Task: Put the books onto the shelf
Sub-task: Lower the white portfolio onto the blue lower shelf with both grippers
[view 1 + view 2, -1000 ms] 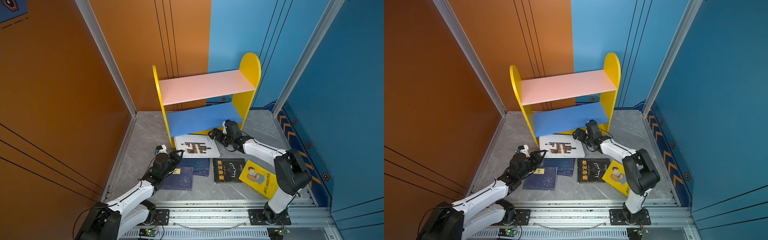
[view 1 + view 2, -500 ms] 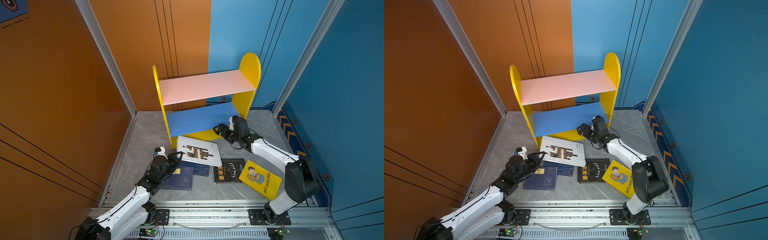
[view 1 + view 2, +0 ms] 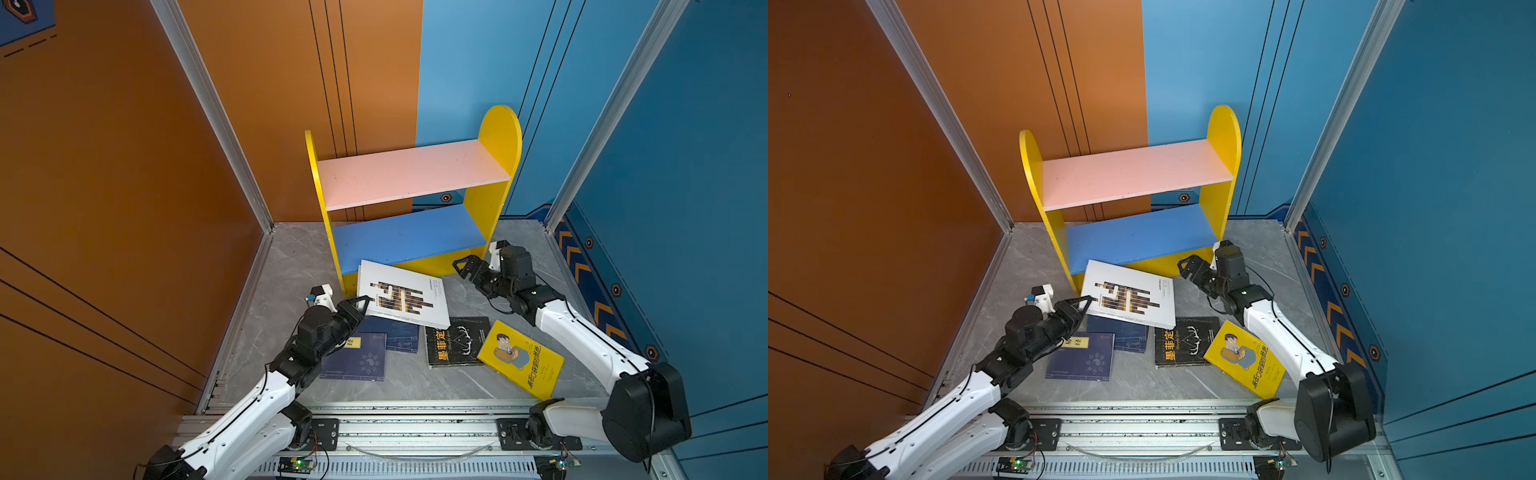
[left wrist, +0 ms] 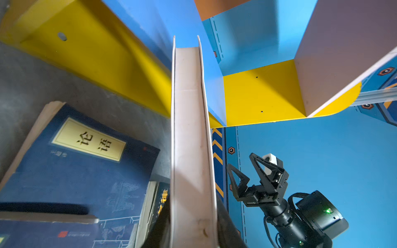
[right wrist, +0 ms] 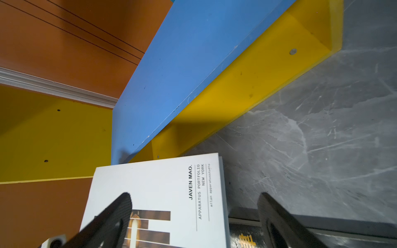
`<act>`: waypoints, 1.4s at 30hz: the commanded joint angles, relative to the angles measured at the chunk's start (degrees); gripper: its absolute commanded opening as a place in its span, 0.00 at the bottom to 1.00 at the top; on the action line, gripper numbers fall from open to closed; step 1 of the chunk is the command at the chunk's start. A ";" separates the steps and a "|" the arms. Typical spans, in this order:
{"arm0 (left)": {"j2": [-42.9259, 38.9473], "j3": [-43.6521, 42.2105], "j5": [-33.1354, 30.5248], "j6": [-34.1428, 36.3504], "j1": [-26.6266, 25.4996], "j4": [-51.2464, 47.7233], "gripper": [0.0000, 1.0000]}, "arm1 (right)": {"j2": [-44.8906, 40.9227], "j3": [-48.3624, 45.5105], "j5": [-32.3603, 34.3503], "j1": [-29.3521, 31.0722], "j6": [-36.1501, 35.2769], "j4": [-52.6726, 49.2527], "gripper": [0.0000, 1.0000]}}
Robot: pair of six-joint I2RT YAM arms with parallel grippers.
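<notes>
In both top views the white book (image 3: pixel 405 297) is tilting up just in front of the shelf (image 3: pixel 411 174), its far edge sitting just before the blue lower board (image 3: pixel 409 239). The risk, as I judge it: pinched only at one near corner, the book is liable to be swinging or slipping out, and its leading edge may be catching on the board's front and shoving the shelf back. The left gripper (image 3: pixel 365 301) is clamping that corner, jaws nearly closed. The right gripper (image 3: pixel 465 266) is hovering wide open and empty near the shelf's other front corner. The navy books (image 3: pixel 359 361), black book (image 3: pixel 457 343) and yellow book (image 3: pixel 521 359) are lying flat on the table (image 3: pixel 291 266), further out from the shelf.

In the left wrist view the white book (image 4: pixel 190 139) is running edge-on from the jaws toward the shelf (image 4: pixel 262 96).

In the right wrist view the right gripper (image 5: pixel 194 194) is gaping over the white book (image 5: pixel 161 186), gripping nothing.
</notes>
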 commanded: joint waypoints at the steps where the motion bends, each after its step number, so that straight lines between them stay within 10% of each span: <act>1: -0.50 6.84 3.43 3.03 0.66 0.27 0.17 | -4.80 -0.71 -2.03 -1.68 0.62 -2.77 0.94; 15: 15.32 15.61 -6.49 3.75 0.02 21.60 0.16 | -12.25 -4.21 -4.69 -3.60 8.79 6.18 0.96; 42: 29.53 16.25 -17.02 -0.45 2.21 26.61 0.17 | 22.18 13.92 -0.80 3.60 4.60 24.25 0.90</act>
